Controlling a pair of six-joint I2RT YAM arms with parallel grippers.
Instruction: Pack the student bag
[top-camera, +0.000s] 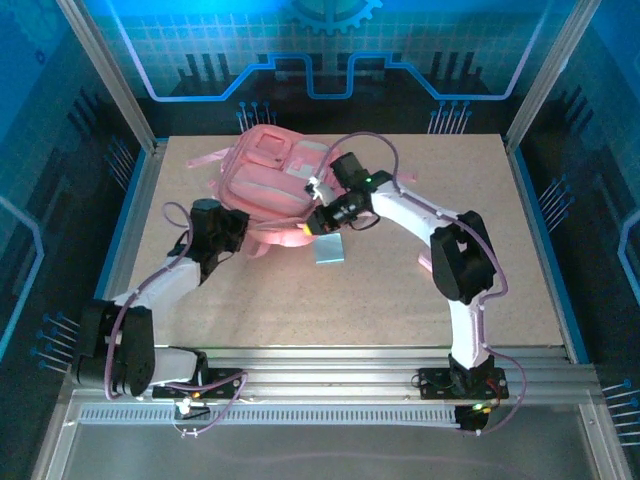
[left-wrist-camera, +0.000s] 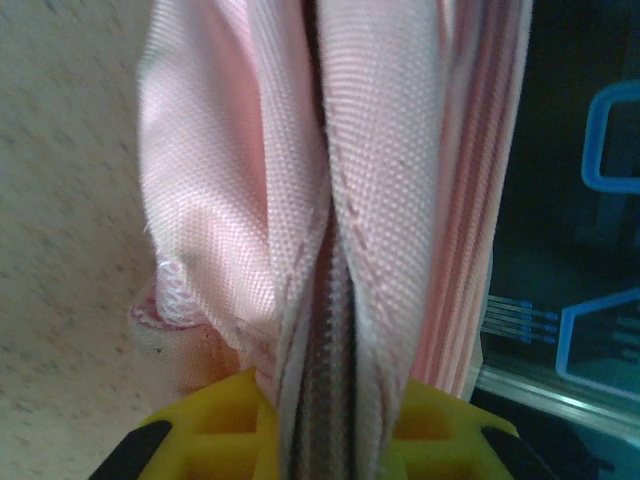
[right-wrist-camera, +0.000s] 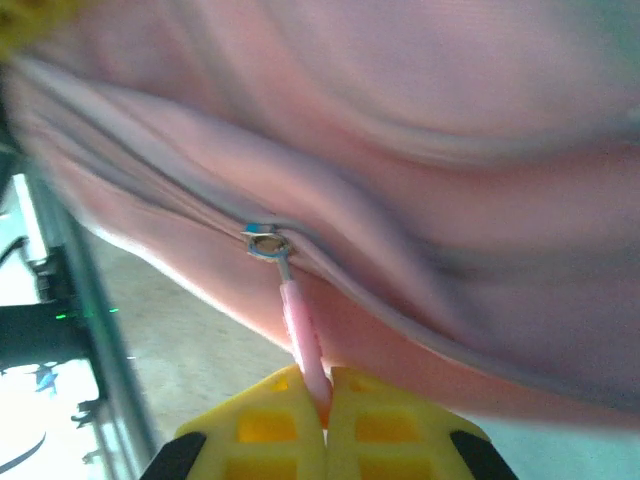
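Resting on beige speckled table, student bag, blue-lit walls around

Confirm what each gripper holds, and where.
Left gripper: student bag, pinched at the fabric edge along its zipper. Right gripper: pink zipper pull, clamped at its tip.

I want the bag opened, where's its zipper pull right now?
In the right wrist view, left of centre, the pink zipper pull hangs off the student bag, pinched by the right gripper.
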